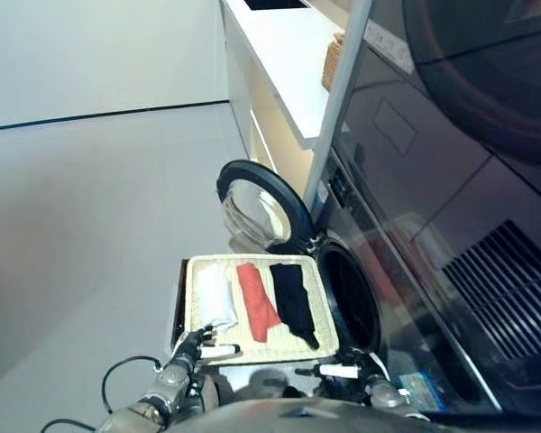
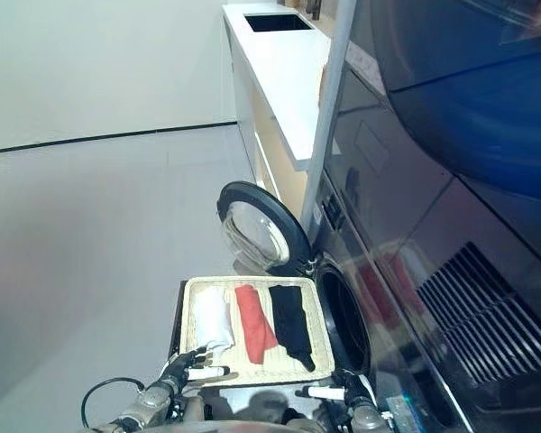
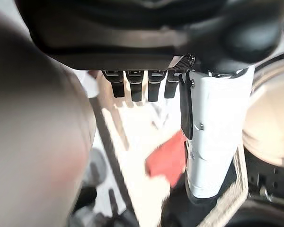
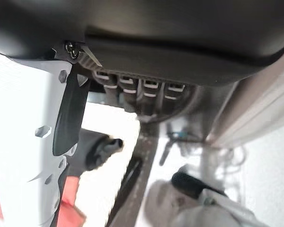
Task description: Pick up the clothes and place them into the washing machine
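Hands: both are held low at the near edge of the scene, just before the basket, and nothing is held in either.
Left hand (image 1: 191,347): seen at the near left corner of the basket; its fingers (image 3: 135,87) are held straight in a loose row, with the white-covered thumb (image 3: 213,142) stretched out beside them. No cloth is touched.
Right hand (image 1: 356,368): seen at the near right corner of the basket, close to the washer opening; its fingers (image 4: 132,92) are slack and uncurled, the white thumb (image 4: 28,156) is spread away from them.
Basket (image 1: 195,271): a pale woven tray is set on a dark stand between the two hands and the washer door, and the clothes are laid in it side by side.
White cloth (image 1: 214,296): laid at the left of the basket, nearest the left hand, just beyond its fingertips.
Red cloth (image 1: 256,300): laid in the middle, apart from both hands.
Black cloth (image 1: 294,299): laid at the right, nearer the right hand but not touched by it.
Washer door (image 1: 257,200): a round door with a dark rim is swung open, beyond the far edge of the basket.
Washer opening (image 1: 350,298): a dark round drum mouth is seen just right of the basket, in the dark glossy machine front.
Counter (image 1: 288,54): a white counter is seen farther back, beside the machine.
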Available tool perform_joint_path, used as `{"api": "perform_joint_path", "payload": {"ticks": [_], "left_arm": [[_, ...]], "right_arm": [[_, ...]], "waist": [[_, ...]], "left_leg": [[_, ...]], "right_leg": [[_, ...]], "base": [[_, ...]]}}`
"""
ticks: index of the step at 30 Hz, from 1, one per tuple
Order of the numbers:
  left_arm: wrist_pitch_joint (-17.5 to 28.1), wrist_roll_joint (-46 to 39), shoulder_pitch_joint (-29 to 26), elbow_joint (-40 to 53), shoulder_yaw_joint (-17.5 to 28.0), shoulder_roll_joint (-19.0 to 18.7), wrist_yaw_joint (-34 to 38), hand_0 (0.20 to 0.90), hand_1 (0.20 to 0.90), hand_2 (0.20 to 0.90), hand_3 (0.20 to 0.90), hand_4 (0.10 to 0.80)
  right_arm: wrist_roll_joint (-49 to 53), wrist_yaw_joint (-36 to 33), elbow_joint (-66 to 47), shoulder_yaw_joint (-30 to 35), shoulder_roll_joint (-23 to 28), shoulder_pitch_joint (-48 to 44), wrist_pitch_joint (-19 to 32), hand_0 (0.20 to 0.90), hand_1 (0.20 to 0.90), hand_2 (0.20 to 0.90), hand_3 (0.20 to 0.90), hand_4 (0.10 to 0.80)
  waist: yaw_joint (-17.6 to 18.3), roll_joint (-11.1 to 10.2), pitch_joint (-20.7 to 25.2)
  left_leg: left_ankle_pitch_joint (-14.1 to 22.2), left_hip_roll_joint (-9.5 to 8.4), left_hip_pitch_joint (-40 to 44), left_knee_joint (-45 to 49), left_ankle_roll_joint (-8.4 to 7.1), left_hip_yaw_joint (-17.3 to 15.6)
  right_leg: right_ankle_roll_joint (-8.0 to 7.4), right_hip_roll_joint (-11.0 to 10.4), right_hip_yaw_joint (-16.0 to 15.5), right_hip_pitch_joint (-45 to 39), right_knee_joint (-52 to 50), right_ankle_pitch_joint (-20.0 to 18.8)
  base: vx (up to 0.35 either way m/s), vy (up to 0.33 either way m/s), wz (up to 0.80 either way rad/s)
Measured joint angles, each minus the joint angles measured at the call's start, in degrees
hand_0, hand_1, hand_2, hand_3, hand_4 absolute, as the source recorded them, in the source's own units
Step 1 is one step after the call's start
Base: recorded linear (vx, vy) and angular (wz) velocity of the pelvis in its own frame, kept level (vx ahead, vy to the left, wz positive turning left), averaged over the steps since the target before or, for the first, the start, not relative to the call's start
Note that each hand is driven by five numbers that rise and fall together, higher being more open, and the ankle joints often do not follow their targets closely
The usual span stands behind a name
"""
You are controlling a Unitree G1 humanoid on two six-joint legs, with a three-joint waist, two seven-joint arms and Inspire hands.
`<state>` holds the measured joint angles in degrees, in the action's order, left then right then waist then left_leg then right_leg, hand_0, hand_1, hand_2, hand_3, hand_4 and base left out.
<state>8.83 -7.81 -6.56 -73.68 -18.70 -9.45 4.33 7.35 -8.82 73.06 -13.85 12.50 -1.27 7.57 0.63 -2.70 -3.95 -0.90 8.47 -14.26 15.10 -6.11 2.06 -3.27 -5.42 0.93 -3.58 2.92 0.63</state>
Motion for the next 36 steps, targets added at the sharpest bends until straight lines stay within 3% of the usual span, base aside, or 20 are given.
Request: {"api": "perform_joint_path", "payload": {"ticks": [2, 3, 6, 7, 10, 11, 12, 13, 14, 15, 17, 23, 30, 32, 35, 36], "left_arm": [[-0.3, -0.5, 1.9, -0.5, 0.1, 0.9, 0.5, 0.900, 0.900, 0.900, 0.900, 0.800], [-0.9, -1.2, 2.0, -0.8, 0.3, 0.6, 0.6, 0.900, 0.900, 0.900, 0.900, 0.800], [-1.3, -1.0, 2.0, -0.9, 0.1, -3.5, 0.9, 0.900, 0.900, 0.900, 0.900, 0.800], [-1.5, -0.8, 1.9, -1.3, 0.2, -4.9, 0.8, 0.900, 0.900, 0.900, 0.900, 0.800], [-1.3, -0.7, 1.7, -1.0, 0.0, -5.2, 0.9, 0.900, 0.900, 0.900, 0.900, 0.800], [-1.3, -0.7, 1.6, -1.1, 0.2, -5.0, 0.9, 0.900, 0.900, 0.900, 0.900, 0.800], [-1.3, -0.7, 1.8, -1.1, 0.0, -5.0, 0.9, 0.900, 0.900, 0.900, 0.900, 0.800], [-1.3, -0.7, 2.1, -1.1, 0.3, -5.1, 1.0, 0.900, 0.900, 0.900, 0.900, 0.800], [-1.3, -0.7, 2.3, -1.1, 0.7, -5.5, 1.1, 0.900, 0.900, 0.900, 0.900, 0.800], [-1.4, -0.7, 2.7, -1.1, 2.0, -5.9, 1.1, 0.900, 0.900, 0.900, 0.900, 0.800], [-1.4, -0.7, 3.6, -1.2, 3.5, -6.6, 1.1, 0.900, 0.900, 0.900, 0.900, 0.800], [-1.4, -0.4, 7.1, -1.1, 4.4, -4.0, 0.5, 0.900, 0.900, 0.900, 0.900, 0.800], [-1.4, 0.7, 6.6, -1.0, 4.4, -2.9, 0.5, 0.900, 0.900, 0.900, 0.900, 0.800], [-1.3, 0.6, 5.6, -1.0, 4.3, -2.6, 0.6, 0.900, 0.900, 0.900, 0.900, 0.800], [-1.1, 0.4, 3.6, -1.0, 4.1, -2.4, 0.6, 0.900, 0.900, 0.900, 0.900, 0.800], [-1.1, 0.3, 4.1, -1.0, 4.1, -2.1, 0.6, 0.900, 0.900, 0.900, 0.900, 0.800]], "right_arm": [[0.0, -0.1, 0.6, 0.4, 2.1, 0.8, 0.0, 0.900, 0.900, 0.900, 0.900, 0.800], [0.1, -0.2, 1.7, 1.0, 1.5, 1.0, -0.1, 0.900, 0.900, 0.900, 0.900, 0.800], [0.2, 0.2, 3.2, 1.9, -1.6, 2.6, -0.2, 0.900, 0.900, 0.900, 0.900, 0.800], [0.4, 0.1, 3.3, 2.9, -2.3, 2.8, -0.2, 0.900, 0.900, 0.900, 0.900, 0.800], [1.1, 0.2, 3.7, 4.3, -2.4, 2.1, -0.1, 0.900, 0.900, 0.900, 0.900, 0.800], [1.2, 0.1, 3.7, 4.3, -2.3, 1.2, -0.2, 0.900, 0.900, 0.900, 0.900, 0.800], [1.2, 0.1, 3.3, 4.5, -2.4, 0.4, -0.2, 0.900, 0.900, 0.900, 0.900, 0.800], [1.6, 0.2, 2.0, 4.5, -2.5, 0.2, -0.2, 0.900, 0.900, 0.900, 0.900, 0.800], [1.6, 0.2, 1.5, 4.4, -2.5, 0.2, -0.1, 0.900, 0.900, 0.900, 0.900, 0.800], [1.6, 0.2, 1.3, 4.4, -2.6, 0.2, -0.1, 0.900, 0.900, 0.900, 0.900, 0.800], [1.6, 0.2, 1.6, 4.6, -2.5, 0.3, -0.3, 0.900, 0.900, 0.900, 0.900, 0.800], [0.9, 0.0, 1.8, 4.7, 1.0, 0.2, -0.2, 0.900, 0.900, 0.900, 0.900, 0.800], [-3.6, 0.0, 1.8, 2.3, 1.7, -1.1, -0.2, 0.900, 0.900, 0.900, 0.900, 0.800], [-3.6, -0.2, 1.7, 2.1, 2.0, -1.4, -0.2, 0.900, 0.900, 0.900, 0.900, 0.800], [-3.6, -0.3, 1.9, 1.8, 2.8, -1.8, -0.3, 0.900, 0.900, 0.900, 0.900, 0.800], [-3.7, -0.6, 1.9, 1.2, 3.7, -1.8, -0.3, 0.900, 0.900, 0.900, 0.900, 0.800]], "waist": [[0.0, 3.0, 1.0], [-0.1, 1.7, 1.0], [0.1, -2.6, 1.6], [0.0, -2.9, 1.7], [-1.5, -0.7, 1.1], [-1.7, 0.5, 0.5], [-2.1, 1.4, 0.1], [-2.1, 1.6, 0.0], [-2.6, 1.2, 0.2], [-3.1, 0.7, 0.4], [-3.0, -0.8, 1.2], [-3.3, 1.4, 3.7], [-3.7, 2.2, 3.2], [-4.6, 2.7, 2.1], [-5.1, 2.3, 0.7], [-5.0, 3.0, 0.9]], "left_leg": [[-1.3, 1.66, 3.9, -12.4, 0.70, 1.8], [-5.3, -0.45, 6.1, -14.1, 1.46, -0.2], [-5.1, -4.44, 9.0, -16.4, 4.10, -2.9], [-4.4, -5.46, 9.9, -16.7, 4.78, -3.7], [-3.1, -5.24, 13.2, -18.2, 6.86, -7.5], [-2.5, -5.18, 13.9, -18.3, 7.25, -8.8], [-2.4, -4.85, 14.5, -19.1, 8.24, -9.5], [-2.3, -5.05, 14.8, -20.0, 8.35, -10.7], [-2.0, -5.47, 14.8, -20.0, 8.50, -11.5], [-1.7, -5.92, 14.8, -20.0, 8.48, -12.0], [-1.5, -7.21, 14.8, -20.0, 8.24, -11.4], [-1.8, -5.26, 15.1, -19.7, 6.21, -9.3], [-1.8, -2.96, 13.8, -16.8, 4.11, -6.8], [-1.4, -2.59, 11.4, -12.8, 3.30, -5.5], [-3.4, -3.62, 7.4, -9.3, -0.31, -3.6], [-3.1, -3.60, 7.4, -9.3, -0.16, -3.6]], "right_leg": [[-2.04, 0.2, 1.8, -1.4, 0.7, 1.3], [-3.96, -1.4, 3.2, -2.0, 0.8, 1.7], [-4.49, -5.1, 3.7, -2.0, -0.4, 1.6], [-5.04, -5.5, 3.8, -1.8, -1.5, 0.7], [-6.42, -5.4, 4.3, 3.7, -12.1, -0.2], [-7.51, -5.4, 3.0, 6.7, -16.0, -1.2], [-7.74, -5.7, -0.2, 8.7, -19.0, -1.0], [-6.36, -6.8, -6.0, 10.1, -19.1, 0.5], [-5.67, -7.3, -9.8, 10.2, -17.6, 0.8], [-5.40, -7.4, -13.1, 10.3, -14.4, 0.8], [-4.79, -6.7, -12.7, 8.7, -8.6, -1.0], [-3.45, -3.0, -12.8, 2.8, 0.4, -4.1], [-2.02, -0.3, -13.3, 1.0, 2.0, -3.2], [-1.58, 0.3, -13.6, 1.2, 1.7, -2.8], [-0.57, -0.7, -14.2, 1.9, 2.0, -2.8], [-0.55, -0.8, -14.2, 2.4, 1.9, -2.8]], "base": [[0.289, 0.285, -0.45], [0.228, 0.260, -0.36], [0.172, 0.288, -0.26], [0.078, 0.260, -0.31], [0.040, 0.291, -0.64], [0.100, 0.142, -0.66], [0.137, 0.062, -0.63], [0.159, 0.006, -0.50], [0.174, -0.032, -0.43], [0.179, -0.033, -0.26], [0.116, -0.025, 0.16], [0.117, -0.096, 0.15], [0.001, -0.174, 0.14], [-0.023, -0.097, 0.26], [0.105, -0.006, 0.25], [0.083, 0.011, -0.01]]}}
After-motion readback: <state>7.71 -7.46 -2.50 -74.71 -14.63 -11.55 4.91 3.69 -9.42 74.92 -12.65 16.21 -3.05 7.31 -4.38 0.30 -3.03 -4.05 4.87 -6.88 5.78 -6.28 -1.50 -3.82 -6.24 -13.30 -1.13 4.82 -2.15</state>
